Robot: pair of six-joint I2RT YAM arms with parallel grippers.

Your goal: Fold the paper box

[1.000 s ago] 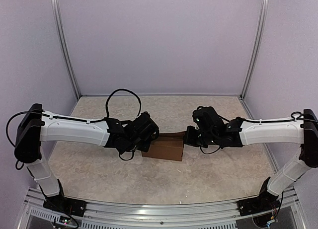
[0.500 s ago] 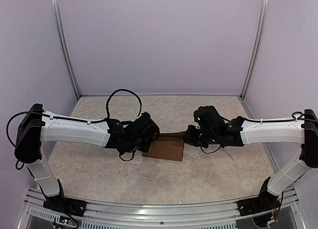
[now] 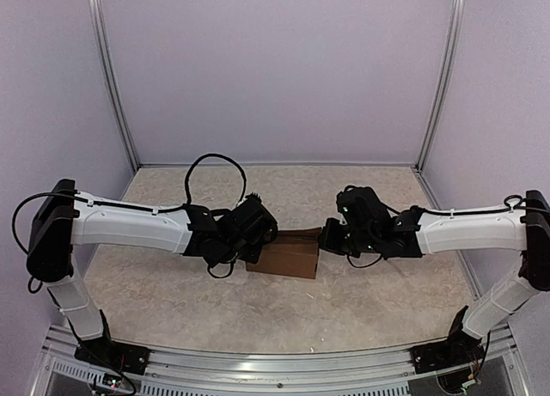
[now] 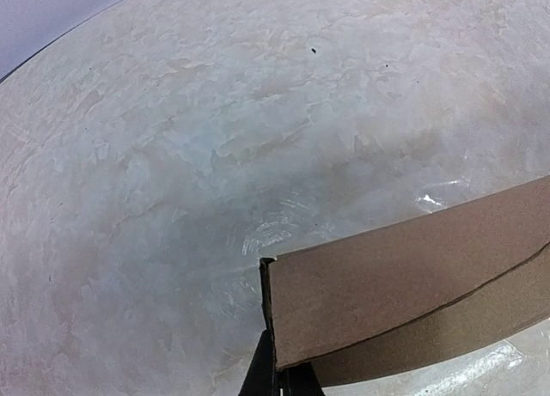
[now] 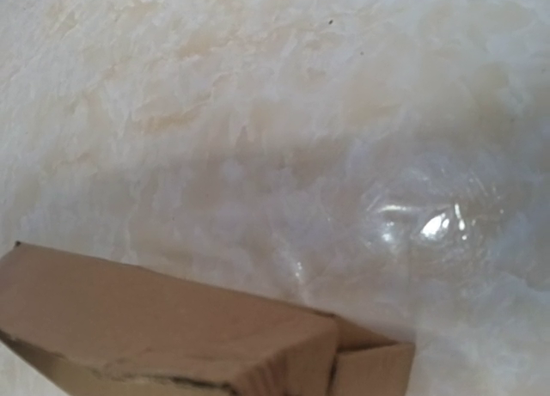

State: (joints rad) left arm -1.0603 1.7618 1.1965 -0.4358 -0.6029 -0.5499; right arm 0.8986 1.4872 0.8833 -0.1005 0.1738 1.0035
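The paper box [image 3: 284, 257] is a small brown carton lying in the middle of the table between my two arms. My left gripper [image 3: 270, 234] is at its left end and my right gripper [image 3: 325, 236] at its right end. In the left wrist view the black fingers [image 4: 262, 374] are shut together, their tips against the upright corner edge of the box [image 4: 412, 276]. Whether they pinch cardboard I cannot tell. The right wrist view shows the box [image 5: 155, 327] and a small side flap [image 5: 371, 368] at the bottom. That gripper's fingers are out of this view.
The table [image 3: 361, 301] is a pale marbled surface walled in by lilac panels with metal corner posts [image 3: 112, 78]. An aluminium rail [image 3: 275, 363] carrying both arm bases runs along the near edge.
Both grippers have stayed still at the box ends. The box itself has not visibly moved.
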